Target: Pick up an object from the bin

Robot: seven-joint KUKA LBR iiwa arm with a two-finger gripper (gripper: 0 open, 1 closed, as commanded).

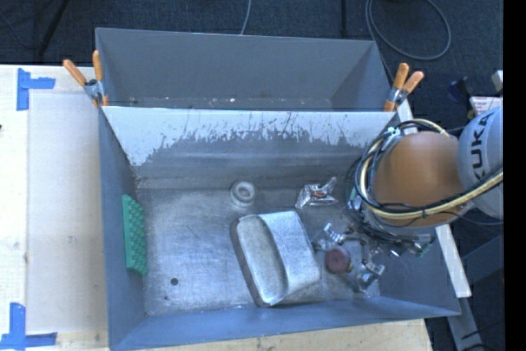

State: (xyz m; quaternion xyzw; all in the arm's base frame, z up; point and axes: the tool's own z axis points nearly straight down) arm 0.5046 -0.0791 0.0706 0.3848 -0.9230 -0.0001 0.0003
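My gripper (350,259) is down at the bin's right front, under the arm's orange dome. Its two metal fingers stand open, one at the upper left (331,237) and one at the lower right (367,279). A small dark red round disc (336,262) lies on the floor between them, apart from both. Just left of the disc lies a grey silvery padded pouch (275,256), its right edge close to the upper finger. A crumpled shiny silver piece (316,194) sits behind the gripper.
A clear ring-shaped roll (242,193) lies mid-bin towards the back. A green ribbed strip (134,233) rests along the left wall. The sloping right wall is close beside the gripper. Bare floor stretches between the strip and the pouch.
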